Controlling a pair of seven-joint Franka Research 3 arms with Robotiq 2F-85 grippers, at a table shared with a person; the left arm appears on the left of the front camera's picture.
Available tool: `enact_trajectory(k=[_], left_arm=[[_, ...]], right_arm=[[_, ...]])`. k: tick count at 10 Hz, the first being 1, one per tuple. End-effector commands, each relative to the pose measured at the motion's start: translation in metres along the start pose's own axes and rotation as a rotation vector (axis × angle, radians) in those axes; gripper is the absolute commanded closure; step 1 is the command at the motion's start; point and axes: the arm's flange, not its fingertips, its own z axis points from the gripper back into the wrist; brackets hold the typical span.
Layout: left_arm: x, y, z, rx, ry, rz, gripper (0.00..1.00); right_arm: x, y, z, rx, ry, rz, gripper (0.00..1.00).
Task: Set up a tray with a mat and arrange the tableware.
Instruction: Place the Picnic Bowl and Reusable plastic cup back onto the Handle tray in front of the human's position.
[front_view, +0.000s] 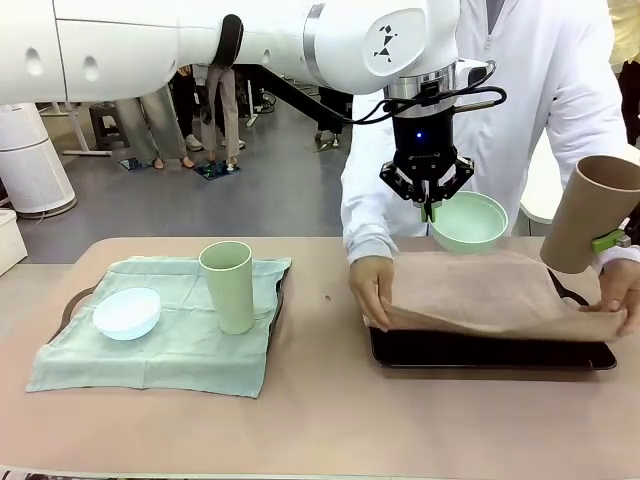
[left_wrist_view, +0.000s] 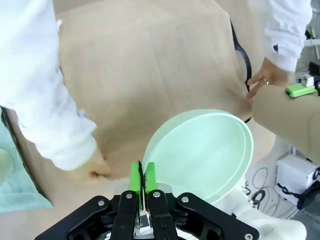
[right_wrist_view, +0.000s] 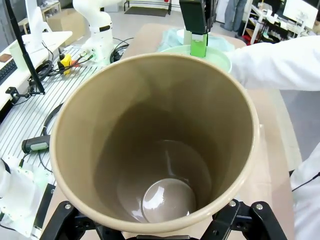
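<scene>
My left gripper (front_view: 428, 205) hangs above the far right of the table, shut on the rim of the mint green bowl (front_view: 468, 221). In the left wrist view its green pads (left_wrist_view: 135, 176) pinch that bowl (left_wrist_view: 200, 155) by the edge. At the right edge my right gripper (front_view: 612, 240) is shut on the tan-brown tumbler (front_view: 598, 212), held tilted. The right wrist view looks into the tumbler (right_wrist_view: 155, 140). Below, a person's hands spread a tan mat (front_view: 480, 295) over a black tray (front_view: 490, 352). A pale bluish-white bowl (front_view: 127, 312) and a pale green tumbler (front_view: 227, 286) stand at left.
The bowl and green tumbler at left rest on a light green cloth (front_view: 160, 350) over a dark tray (front_view: 72, 306). The person in a white coat (front_view: 530, 90) stands at the far side. Bare tabletop (front_view: 320, 420) runs along the near edge.
</scene>
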Motion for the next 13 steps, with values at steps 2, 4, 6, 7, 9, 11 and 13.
enact_trajectory(k=[2, 4, 6, 7, 9, 11, 13], left_arm=[[0.0017, 0.0013, 0.0027, -0.024, 0.004, -0.009, 1.00], [0.0017, 0.0013, 0.0027, -0.024, 0.004, -0.009, 1.00], [0.0017, 0.0013, 0.0027, -0.024, 0.004, -0.009, 1.00], [0.0017, 0.0013, 0.0027, -0.024, 0.004, -0.009, 1.00], [0.0017, 0.0013, 0.0027, -0.024, 0.004, -0.009, 1.00], [0.0017, 0.0013, 0.0027, -0.024, 0.004, -0.009, 1.00], [0.0017, 0.0013, 0.0027, -0.024, 0.004, -0.009, 1.00]], right_arm=[[0.0028, -0.0034, 0.0025, -0.009, -0.005, 0.010, 1.00], [0.0028, -0.0034, 0.0025, -0.009, -0.005, 0.010, 1.00], [0.0028, -0.0034, 0.0025, -0.009, -0.005, 0.010, 1.00], [0.0028, -0.0034, 0.0025, -0.009, -0.005, 0.010, 1.00], [0.0028, -0.0034, 0.0025, -0.009, -0.005, 0.010, 1.00], [0.0028, -0.0034, 0.0025, -0.009, -0.005, 0.010, 1.00], [0.0028, -0.0034, 0.0025, -0.009, -0.005, 0.010, 1.00]])
